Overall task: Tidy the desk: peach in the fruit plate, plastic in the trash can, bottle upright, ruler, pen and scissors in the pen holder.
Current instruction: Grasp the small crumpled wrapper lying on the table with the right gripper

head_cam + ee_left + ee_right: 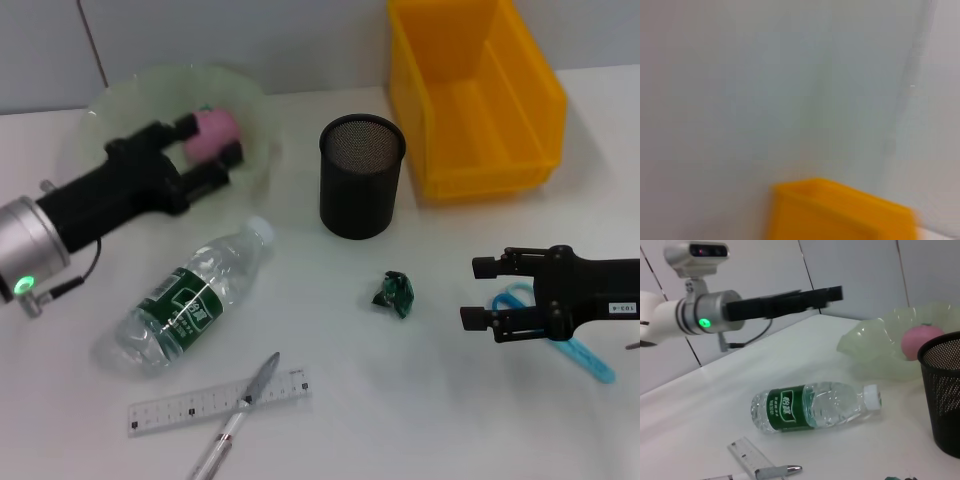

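The pink peach (216, 122) lies in the pale green fruit plate (110, 100); the right wrist view shows it too (921, 339). My left gripper (212, 140) hovers open in front of the plate, clear of the peach. The clear bottle with a green label (195, 300) lies on its side. The clear ruler (220, 400) and the pen (240, 420) lie crossed at the front. The green plastic scrap (395, 293) lies mid-table. My right gripper (480, 295) is open and empty over the blue scissors (590, 360). The black mesh pen holder (362, 175) stands upright.
A yellow bin (470, 95) stands at the back right, beside the pen holder; it also shows in the left wrist view (840, 212). The right wrist view shows the bottle (815, 407), the ruler (747, 455) and the holder (942, 390).
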Motion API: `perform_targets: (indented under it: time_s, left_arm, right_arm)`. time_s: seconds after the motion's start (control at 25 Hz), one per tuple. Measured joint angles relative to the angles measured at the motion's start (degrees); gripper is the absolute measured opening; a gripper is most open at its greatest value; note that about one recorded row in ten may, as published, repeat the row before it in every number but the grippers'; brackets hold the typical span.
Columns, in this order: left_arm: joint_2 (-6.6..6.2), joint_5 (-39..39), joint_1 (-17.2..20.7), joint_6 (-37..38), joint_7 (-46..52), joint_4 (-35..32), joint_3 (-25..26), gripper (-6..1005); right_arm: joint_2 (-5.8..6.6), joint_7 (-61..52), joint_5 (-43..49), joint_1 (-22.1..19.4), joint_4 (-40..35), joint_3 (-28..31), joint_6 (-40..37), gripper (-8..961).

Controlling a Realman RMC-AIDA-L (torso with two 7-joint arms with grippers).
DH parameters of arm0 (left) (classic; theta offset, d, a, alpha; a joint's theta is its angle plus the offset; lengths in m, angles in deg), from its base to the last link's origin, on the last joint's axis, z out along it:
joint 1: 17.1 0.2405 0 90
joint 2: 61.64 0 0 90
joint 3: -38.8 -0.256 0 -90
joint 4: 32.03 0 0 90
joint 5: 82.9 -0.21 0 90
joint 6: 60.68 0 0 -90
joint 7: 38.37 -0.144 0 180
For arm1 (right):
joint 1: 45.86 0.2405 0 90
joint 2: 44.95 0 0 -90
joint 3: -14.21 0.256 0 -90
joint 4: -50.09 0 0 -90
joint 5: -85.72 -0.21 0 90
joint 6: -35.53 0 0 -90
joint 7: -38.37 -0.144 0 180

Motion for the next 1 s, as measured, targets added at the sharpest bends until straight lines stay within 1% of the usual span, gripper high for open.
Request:
perform_targets:
  time_s: [0.12, 0.16, 0.2, 0.24, 0.28, 0.32, 0.36, 0.4, 0.44, 0.48, 0.52, 0.56, 0.6, 0.68, 0.72, 0.76, 0.8, 0.84, 0.96, 1.0]
  left_arm:
    - [-0.84, -5.9, 1.8, 4.2, 4.1, -3.8, 0.2, 736]
    - [-0.84, -5.9, 1.8, 4.2, 4.1, -3.8, 0.2, 735]
    - [-1.35, -12.9, 3.2, 8.1, 8.1, -6.8, 1.4, 735]
    - [-1.37, -18.0, 3.5, 9.8, 10.6, -8.3, 2.9, 734]
    - [-1.37, -18.0, 3.5, 9.8, 10.6, -8.3, 2.9, 734]
    - [-1.05, -24.9, 3.6, 10.7, 13.8, -9.9, 4.6, 733]
    - [-1.05, -24.9, 3.6, 10.7, 13.8, -9.9, 4.6, 733]
    - [-0.8, -27.5, 3.6, 10.9, 14.8, -10.5, 4.9, 733]
    - [-0.8, -27.5, 3.6, 10.9, 14.8, -10.5, 4.9, 732]
    - [-0.35, -31.9, 3.6, 11.0, 16.3, -11.8, 5.7, 732]
    - [-0.35, -31.9, 3.6, 11.0, 16.3, -11.8, 5.7, 731]
    - [0.51, -36.2, 3.9, 11.3, 17.3, -13.5, 7.4, 731]
    - [1.06, -37.5, 4.4, 12.0, 17.2, -14.2, 9.1, 731]
    - [1.31, -38.0, 4.6, 12.5, 17.0, -14.5, 9.9, 732]
    - [1.31, -38.0, 4.6, 12.5, 17.0, -14.5, 9.9, 731]
    - [1.31, -38.0, 4.6, 12.5, 17.0, -14.5, 9.9, 729]
    - [1.61, -38.6, 5.4, 14.8, 16.9, -15.5, 11.2, 728]
    - [1.61, -38.6, 5.4, 14.8, 16.9, -15.5, 11.2, 726]
    - [1.62, -38.7, 5.7, 15.5, 16.9, -15.6, 11.2, 725]
    - [1.62, -38.7, 5.8, 15.6, 16.8, -15.6, 11.2, 725]
  right_arm:
    - [0.06, -0.1, 0.0, 0.0, 0.0, 0.0, -0.1, 826]
    - [0.08, -0.1, 0.0, 0.1, 0.0, 0.0, -0.3, 826]
    - [0.13, -0.2, 0.0, 0.0, 0.0, 0.0, -0.5, 826]
    - [0.13, -0.2, 0.0, 0.0, 0.0, 0.0, -0.6, 827]
    - [0.14, -0.3, 0.0, 0.0, 0.0, 0.0, -0.7, 827]
    - [0.17, -0.3, 0.0, 0.0, -0.1, 0.0, -0.7, 827]
    - [0.17, -0.3, 0.0, 0.0, -0.1, 0.0, -0.7, 827]
    - [0.22, -0.4, 0.0, 0.0, -0.1, 0.0, -0.7, 827]
    - [0.22, -0.4, 0.0, 0.0, -0.1, 0.0, -0.7, 827]
    - [0.23, -0.4, 0.0, 0.0, -0.1, 0.0, -0.8, 827]
    - [0.24, -0.4, 0.0, 0.0, -0.1, 0.0, -1.1, 827]
    - [0.24, -0.5, -0.1, 0.0, -0.4, 0.0, -1.6, 827]
    - [0.22, -1.2, -0.2, 0.0, -1.6, 0.2, -2.9, 827]
    - [0.03, -2.1, -0.2, 0.0, -2.9, 0.3, -4.0, 827]
    - [-0.26, -5.2, -0.4, 0.1, -6.3, 0.3, -6.2, 827]
    - [-0.26, -5.2, -0.4, 0.1, -6.3, 0.3, -6.2, 826]
    - [-0.55, -9.2, -0.5, 0.5, -10.2, 0.2, -7.8, 826]
    - [-0.55, -9.2, -0.5, 0.5, -10.2, 0.2, -7.8, 826]
    - [-1.03, -18.2, -0.2, 2.0, -17.5, -0.8, -9.1, 826]
    - [-1.03, -24.2, 0.5, 3.5, -22.1, -2.9, -9.4, 826]
